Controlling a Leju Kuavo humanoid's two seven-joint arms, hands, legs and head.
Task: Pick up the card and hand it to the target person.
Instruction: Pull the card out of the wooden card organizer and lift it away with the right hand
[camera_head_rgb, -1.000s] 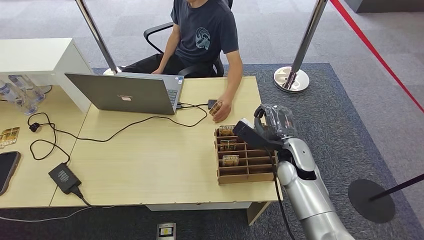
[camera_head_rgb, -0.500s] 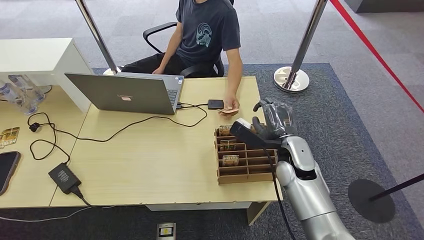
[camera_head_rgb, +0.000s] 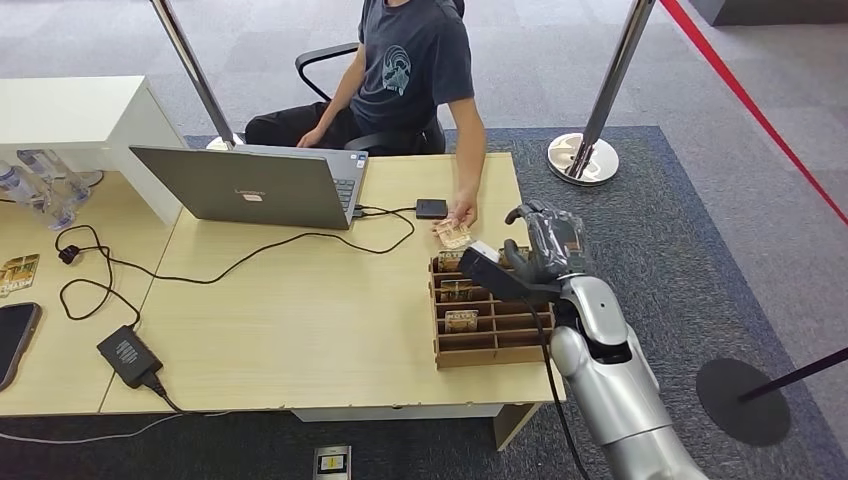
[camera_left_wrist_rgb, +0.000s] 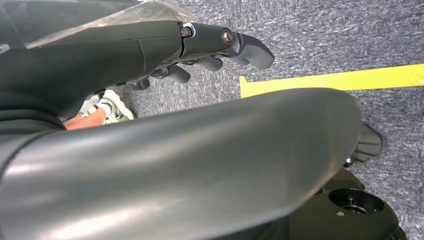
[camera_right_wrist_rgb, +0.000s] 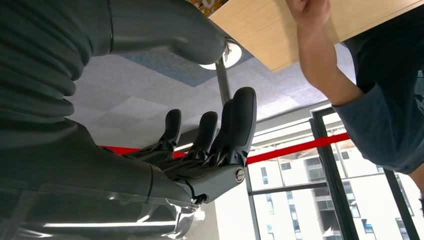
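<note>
Card (camera_head_rgb: 453, 236) is held just above the desk (camera_head_rgb: 300, 310) in the person's hand (camera_head_rgb: 461, 212), just beyond the wooden organizer (camera_head_rgb: 490, 352). Our right hand (camera_head_rgb: 540, 245) hovers nearest, fingers spread, holding nothing. Our left hand (camera_left_wrist_rgb: 220, 47) hangs low, loosely curled, without a load.

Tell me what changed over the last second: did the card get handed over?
The person's hand now holds the card above the table beside the wooden organizer; a second ago it held the card a little farther left. The right hand, holding nothing, has dropped slightly toward the organizer. The laptop, cables and remaining cards stayed put.
</note>
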